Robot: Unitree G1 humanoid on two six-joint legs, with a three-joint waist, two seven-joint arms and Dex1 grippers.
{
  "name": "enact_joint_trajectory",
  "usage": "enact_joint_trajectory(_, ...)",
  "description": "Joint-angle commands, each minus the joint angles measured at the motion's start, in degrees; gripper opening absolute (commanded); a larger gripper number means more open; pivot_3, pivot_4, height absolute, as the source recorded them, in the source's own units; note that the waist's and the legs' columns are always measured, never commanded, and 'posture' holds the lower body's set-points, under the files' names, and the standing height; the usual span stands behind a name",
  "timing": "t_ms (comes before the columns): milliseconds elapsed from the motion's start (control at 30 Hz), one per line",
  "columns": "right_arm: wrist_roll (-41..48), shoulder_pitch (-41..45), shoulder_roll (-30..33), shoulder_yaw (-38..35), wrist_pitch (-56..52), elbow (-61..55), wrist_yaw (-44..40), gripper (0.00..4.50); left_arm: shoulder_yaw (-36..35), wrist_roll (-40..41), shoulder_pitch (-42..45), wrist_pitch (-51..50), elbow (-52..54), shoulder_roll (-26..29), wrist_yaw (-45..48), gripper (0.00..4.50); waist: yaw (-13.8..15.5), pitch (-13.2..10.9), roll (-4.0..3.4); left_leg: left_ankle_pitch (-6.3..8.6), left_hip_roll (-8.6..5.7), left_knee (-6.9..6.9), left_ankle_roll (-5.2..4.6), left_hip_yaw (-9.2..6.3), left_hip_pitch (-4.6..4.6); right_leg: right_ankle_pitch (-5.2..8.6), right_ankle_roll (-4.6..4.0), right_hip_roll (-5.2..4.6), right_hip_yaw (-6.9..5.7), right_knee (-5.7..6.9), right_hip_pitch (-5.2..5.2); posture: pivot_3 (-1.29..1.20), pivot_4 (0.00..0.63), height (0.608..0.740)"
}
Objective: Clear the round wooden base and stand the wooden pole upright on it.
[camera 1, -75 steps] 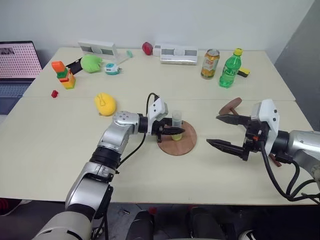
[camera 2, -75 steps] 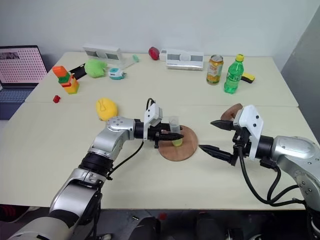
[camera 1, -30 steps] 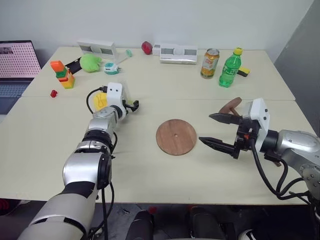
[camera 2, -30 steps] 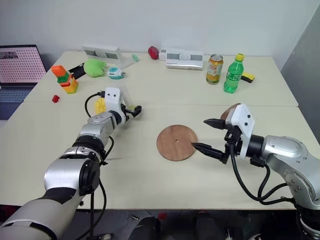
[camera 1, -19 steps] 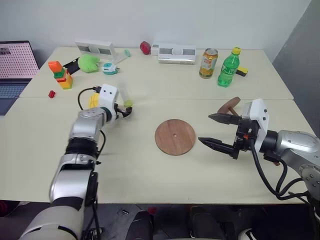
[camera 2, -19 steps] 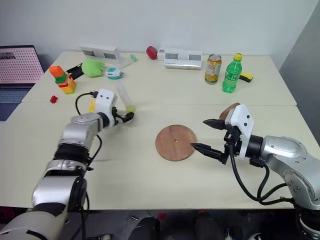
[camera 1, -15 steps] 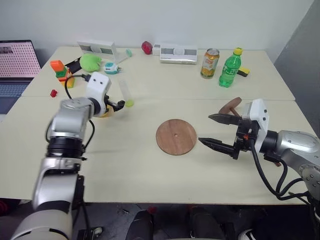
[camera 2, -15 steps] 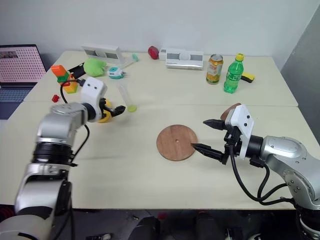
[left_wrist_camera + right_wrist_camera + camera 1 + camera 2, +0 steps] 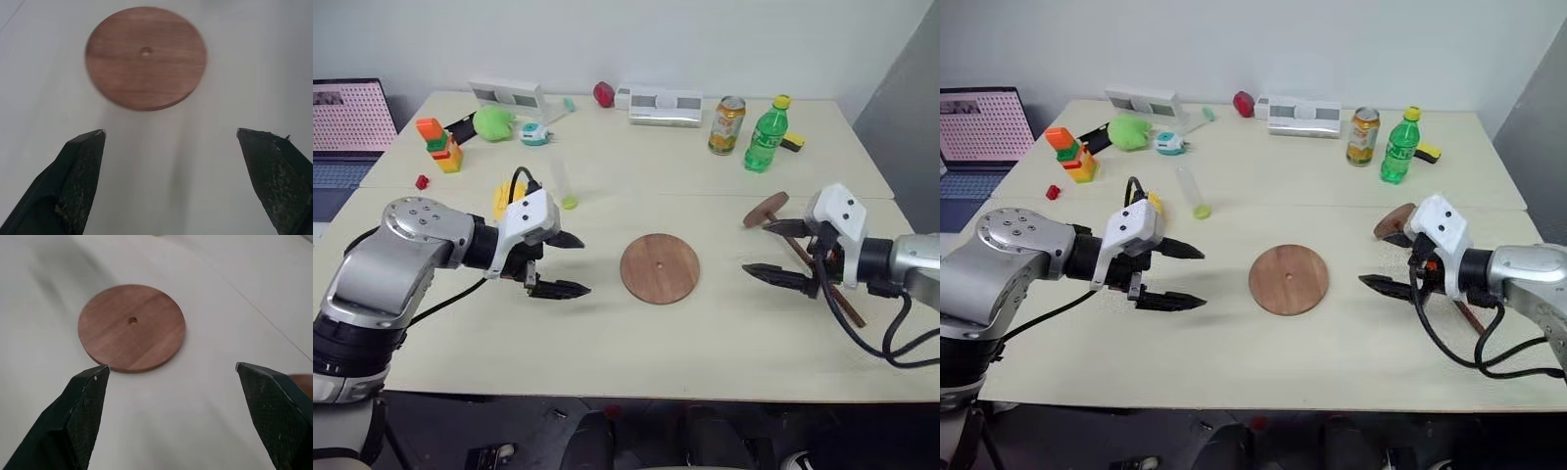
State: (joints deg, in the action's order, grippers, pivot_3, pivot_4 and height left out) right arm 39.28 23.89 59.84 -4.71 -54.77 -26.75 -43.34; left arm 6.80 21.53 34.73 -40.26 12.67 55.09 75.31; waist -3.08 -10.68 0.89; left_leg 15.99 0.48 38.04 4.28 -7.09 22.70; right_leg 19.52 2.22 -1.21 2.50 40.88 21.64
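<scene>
L gripper [image 9: 570,264]: jaws spread wide, nothing between them, tips aimed toward table centre, hovering over bare tabletop left of the round wooden base [image 9: 660,268]. R gripper [image 9: 771,251]: jaws also spread wide, empty, tips aimed inward at the base from the right side. Both wrist views look past open fingers straight at the base.

Base lies flat at mid-table [image 9: 607,343], between the two grippers, apart from both; top bare, small centre hole visible.

The wooden pole [image 9: 822,284] lies on the table at right, behind/under the R gripper & wrist; its disc end [image 9: 764,209] sits tilted just beyond the upper R finger, rod running back toward table's near right edge, partly hidden by gripper body.

Clear plastic tube [image 9: 562,184] w/ yellow-green bottom stands upright up-left of base, just beyond L gripper. Yellow toy [image 9: 502,201] partly hidden behind L wrist.

Far side: green bottle [image 9: 763,134], drink can [image 9: 726,125], white box [image 9: 665,105], red object [image 9: 604,94], green plush [image 9: 493,122], orange/green block stack [image 9: 439,145]. Laptop [image 9: 347,127] at far left.
</scene>
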Motion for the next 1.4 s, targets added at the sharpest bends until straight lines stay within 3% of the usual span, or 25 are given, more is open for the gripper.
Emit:
enact_joint_trajectory(33,-2.8,10.3,3.0,4.9,-13.5,9.1,2.9,4.33,2.8,-0.2,6.4,6.9,-3.6,-5.8,1.9,4.49,0.2,0.0,0.00,-0.01,-0.02,0.03,0.01,-0.01,0.01,-0.02,0.02,-0.02,-0.01,0.01,0.00,0.00,0.150,0.740)
enact_joint_trajectory(200,-12.2,19.1,4.6,17.9,-16.9,20.4,2.0,4.33,4.4,0.0,11.2,11.1,-9.9,-10.7,4.7,4.49,-0.1,0.0,0.01,0.01,0.04,-0.07,-0.02,0.04,0.13,-0.02,0.01,0.03,0.00,-0.14,0.13,0.00,0.150,0.740)
enact_joint_trajectory(400,-22.3,31.6,-2.7,32.6,-14.6,43.0,-4.8,4.33,6.3,-2.6,14.4,16.7,-17.5,-13.9,7.5,4.49,-1.2,0.0,0.01,-0.01,0.05,-0.08,0.01,0.24,0.22,-0.01,0.01,0.01,0.20,0.00,0.42,0.00,0.150,0.740)
enact_joint_trajectory(533,-26.6,36.0,-6.4,37.2,-11.0,51.4,-11.1,3.53,6.2,-2.9,14.0,17.6,-17.7,-14.2,8.5,4.50,-1.7,0.0,0.00,-0.08,0.06,-0.09,0.14,0.21,0.26,-0.01,0.01,0.01,0.20,0.03,0.50,0.00,0.150,0.740)
enact_joint_trajectory(800,-32.7,37.9,-8.8,39.6,-7.3,56.4,-18.1,1.28,5.5,-2.9,12.0,17.3,-16.0,-13.4,7.5,4.50,-1.7,0.0,0.00,-0.11,0.04,-0.05,0.19,0.15,0.28,-0.01,0.01,0.00,0.16,0.04,0.51,0.00,0.150,0.740)
enact_joint_trajectory(933,-33.7,37.1,-9.1,38.0,-8.2,56.1,-18.8,0.25,5.5,-3.0,11.0,17.2,-15.1,-13.2,7.0,4.50,-1.7,0.0,0.00,-0.11,0.04,-0.05,0.19,0.15,0.28,-0.01,0.01,0.00,0.16,0.06,0.51,0.00,0.150,0.740)
enact_joint_trajectory(1067,-32.4,35.0,-9.8,31.9,-11.2,52.9,-16.0,0.23,5.6,-4.1,9.8,17.5,-15.2,-12.8,5.8,4.50,-1.7,0.0,0.00,-0.11,0.04,-0.04,0.19,0.14,0.28,-0.01,0.01,0.00,0.15,0.08,0.51,0.00,0.150,0.740)
enact_joint_trajectory(1267,-24.6,28.9,-18.1,5.2,-8.5,35.0,-3.5,0.23,3.0,-3.7,5.7,16.3,-14.1,-9.9,4.5,4.50,-2.3,0.0,-0.01,-0.11,0.11,-0.05,0.19,0.18,0.26,-0.02,0.00,0.04,0.20,0.21,0.56,0.00,0.150,0.740)
enact_joint_trajectory(1400,-19.9,19.8,-33.8,-3.7,-3.7,12.0,7.5,0.23,1.1,-2.9,1.7,16.3,-12.6,-7.9,3.9,4.50,-2.4,0.0,-0.01,-0.11,0.21,-0.12,0.18,0.08,0.23,-0.02,0.00,0.12,0.12,0.21,0.53,0.00,0.150,0.740)
